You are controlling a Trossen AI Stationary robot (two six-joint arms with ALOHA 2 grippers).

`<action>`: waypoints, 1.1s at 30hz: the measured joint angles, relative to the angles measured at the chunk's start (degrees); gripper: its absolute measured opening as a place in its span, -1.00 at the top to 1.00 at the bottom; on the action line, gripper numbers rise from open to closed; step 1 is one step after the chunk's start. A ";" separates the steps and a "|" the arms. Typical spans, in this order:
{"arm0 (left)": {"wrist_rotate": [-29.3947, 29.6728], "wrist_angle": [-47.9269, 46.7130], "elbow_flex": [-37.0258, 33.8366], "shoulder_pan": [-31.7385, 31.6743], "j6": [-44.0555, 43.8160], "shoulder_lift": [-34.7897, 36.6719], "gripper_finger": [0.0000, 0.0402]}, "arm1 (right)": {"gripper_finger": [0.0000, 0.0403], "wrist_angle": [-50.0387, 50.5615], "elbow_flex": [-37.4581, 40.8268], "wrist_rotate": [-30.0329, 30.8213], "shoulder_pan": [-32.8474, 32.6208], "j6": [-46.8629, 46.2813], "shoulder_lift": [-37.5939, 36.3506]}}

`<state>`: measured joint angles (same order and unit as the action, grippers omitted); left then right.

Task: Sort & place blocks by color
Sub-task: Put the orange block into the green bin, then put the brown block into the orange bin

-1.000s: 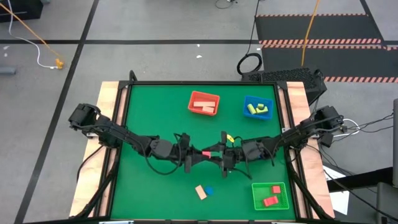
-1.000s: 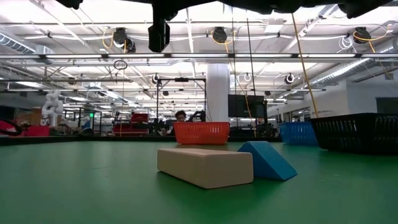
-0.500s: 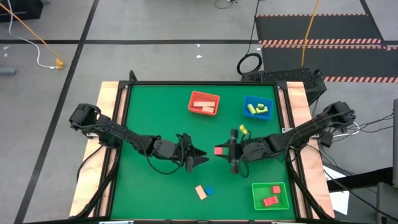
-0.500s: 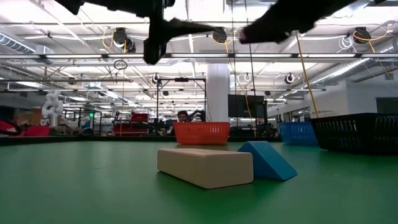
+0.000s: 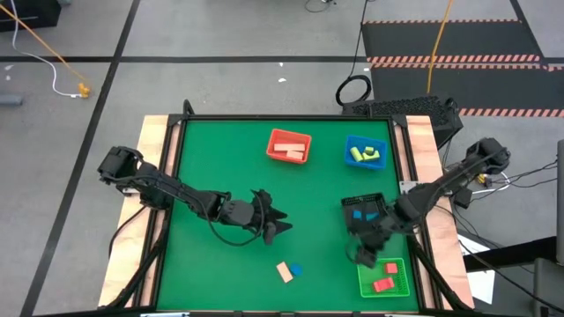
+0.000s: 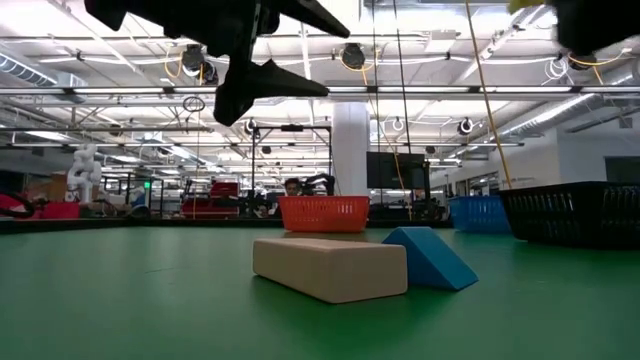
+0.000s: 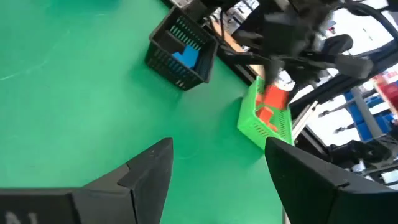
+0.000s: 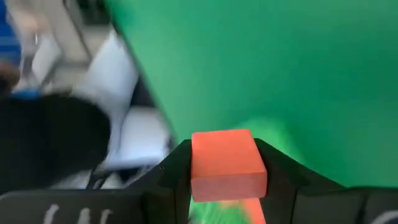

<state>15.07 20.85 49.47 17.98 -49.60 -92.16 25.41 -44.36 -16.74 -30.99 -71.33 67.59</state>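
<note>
My right gripper [image 5: 359,257] is shut on a red block [image 8: 227,163] at the near right of the table, by the far edge of the green tray [image 5: 401,267]; the left wrist view also shows the block [image 7: 277,97] over that tray. The green tray holds two red blocks [image 5: 382,283]. My left gripper [image 5: 275,220] is open and empty above the middle of the table. A pale wood bar [image 5: 284,272] lies flat on the mat with a blue wedge [image 5: 296,269] beside it; both show in the low view [image 6: 330,267]. My right gripper pinches the red block between its two fingers, one finger on each of two opposite sides [image 8: 194,168]. The block's broad face shows between them. The block is lifted clear of the table, with the green tray blurred below it.
A black tray [image 5: 375,202] with two blue blocks stands just beyond the right gripper. At the far side stand a red tray [image 5: 274,137] with wood blocks and a blue tray [image 5: 350,143] with yellow-green blocks. Bare green mat lies at the left and near the front edge.
My right gripper has drawn away from the left gripper at the table's middle with the red block. It has swung toward the right and near edges, to the green tray. The block stays clear of the table. My left gripper has stayed near the middle.
</note>
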 joint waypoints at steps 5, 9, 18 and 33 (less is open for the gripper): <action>0.11 -1.95 0.00 0.00 0.93 0.00 -0.27 | 0.39 1.52 0.00 -5.89 -6.40 -11.62 -0.02; 0.24 -3.93 0.02 0.09 0.55 0.00 -0.27 | 0.38 5.22 0.00 -3.38 -9.06 -18.74 0.00; 0.37 -9.04 0.02 4.01 10.28 0.02 -0.27 | 0.04 3.60 0.00 -2.85 -11.16 -22.51 0.00; 0.44 -4.80 -0.05 11.45 24.75 -4.39 -0.27 | -0.40 -8.49 0.00 3.17 -11.11 -18.59 0.04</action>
<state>15.51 16.05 49.42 29.43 -24.85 -96.55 16.92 -44.36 -13.58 -42.11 -89.92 67.64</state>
